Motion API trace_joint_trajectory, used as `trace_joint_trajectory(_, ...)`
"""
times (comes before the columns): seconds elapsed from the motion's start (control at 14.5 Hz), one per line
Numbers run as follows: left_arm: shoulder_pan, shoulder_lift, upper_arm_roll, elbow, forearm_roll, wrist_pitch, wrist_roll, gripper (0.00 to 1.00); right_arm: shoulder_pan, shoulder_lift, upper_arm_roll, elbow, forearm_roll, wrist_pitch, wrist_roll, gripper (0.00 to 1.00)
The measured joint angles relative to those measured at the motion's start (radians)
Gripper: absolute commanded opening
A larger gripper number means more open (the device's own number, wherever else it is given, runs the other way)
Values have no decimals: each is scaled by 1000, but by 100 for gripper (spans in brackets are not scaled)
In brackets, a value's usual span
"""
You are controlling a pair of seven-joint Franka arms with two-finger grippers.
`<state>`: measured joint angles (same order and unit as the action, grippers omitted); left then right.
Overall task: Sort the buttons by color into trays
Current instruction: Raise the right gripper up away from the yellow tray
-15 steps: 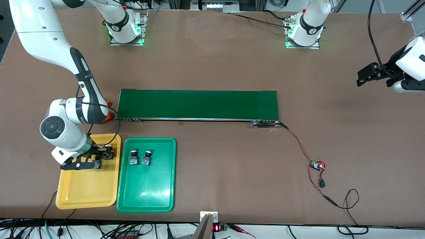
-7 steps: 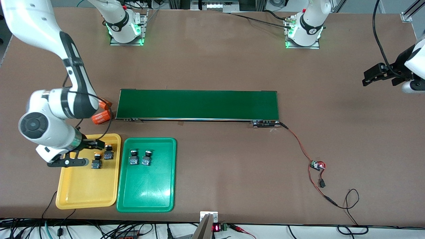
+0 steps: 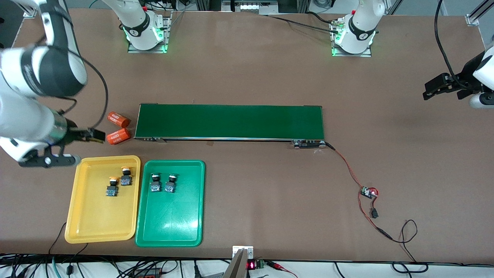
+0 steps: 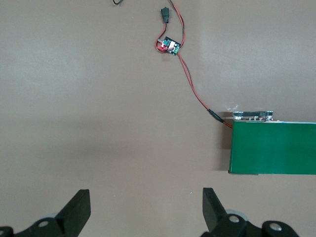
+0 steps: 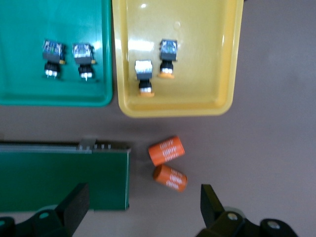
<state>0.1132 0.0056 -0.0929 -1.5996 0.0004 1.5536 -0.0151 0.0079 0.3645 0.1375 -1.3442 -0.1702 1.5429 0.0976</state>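
Both yellow buttons [image 3: 119,180] lie in the yellow tray [image 3: 92,224], both green buttons [image 3: 162,182] in the green tray [image 3: 170,227]; the empty right gripper [image 3: 63,146], spread wide, hangs nearest (left gripper [image 3: 440,89] waits open, well apart).

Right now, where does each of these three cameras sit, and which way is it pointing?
Front view: high up across the table, facing both arm bases; it shows the whole table, the right gripper open, the left gripper open.
Left wrist view: on the left arm's wrist, looking down past its open fingers at bare table, a small circuit board and the conveyor belt.
Right wrist view: on the right arm's wrist, looking down at the yellow tray, green tray and orange cylinders.
Shared: the belt appears in all three.
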Motion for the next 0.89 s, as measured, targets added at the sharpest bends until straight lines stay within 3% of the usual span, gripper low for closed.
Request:
trace_joint_trajectory(0.34,0,0,0,0,0,3,0,100,-2,-165,6,-127,7,-27,-55,100)
trace_joint_trajectory(0.62,0,0,0,0,0,3,0,100,-57,-290,-4,-297,65,51,-116,100)
trace_joint_trajectory(0.89,0,0,0,0,0,3,0,100,-83,-341,-7,-386,79,102,-129,100)
